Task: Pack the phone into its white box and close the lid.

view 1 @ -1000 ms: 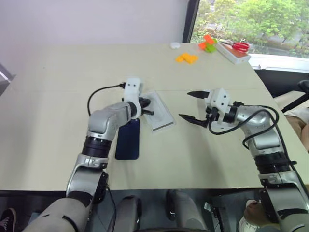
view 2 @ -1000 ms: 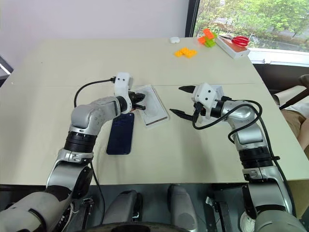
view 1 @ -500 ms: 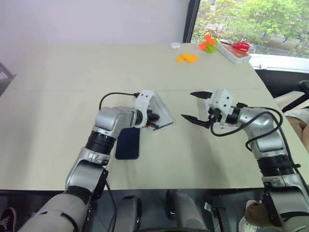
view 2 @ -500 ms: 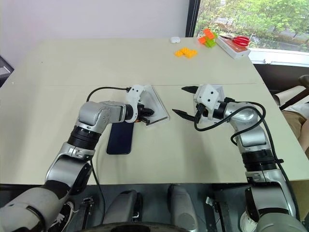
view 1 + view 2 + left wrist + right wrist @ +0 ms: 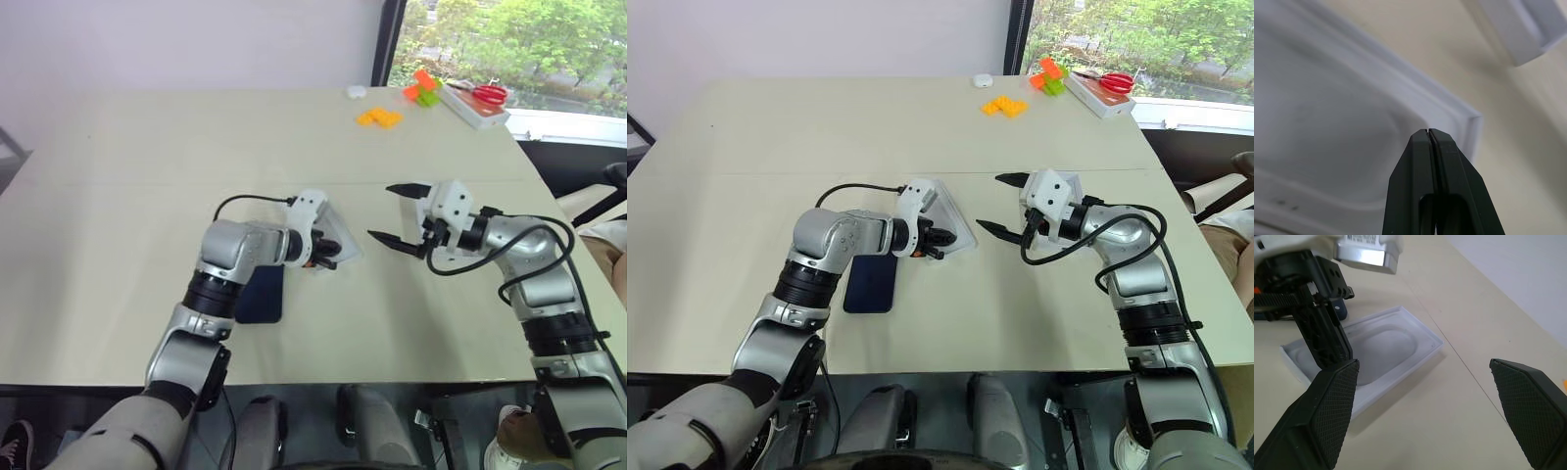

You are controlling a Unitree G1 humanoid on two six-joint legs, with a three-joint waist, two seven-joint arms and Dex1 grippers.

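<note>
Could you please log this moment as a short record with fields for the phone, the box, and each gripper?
phone: flat on the table, outside the box, partly under the left arm
white box: open tray, empty, beside the phone
left gripper: shut, tips over the box's inside, nothing held
right gripper: open, empty, off the box's other side

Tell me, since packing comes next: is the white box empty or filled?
Empty. The white box shows its bare moulded inside, and the phone lies on the table beside it.
</note>
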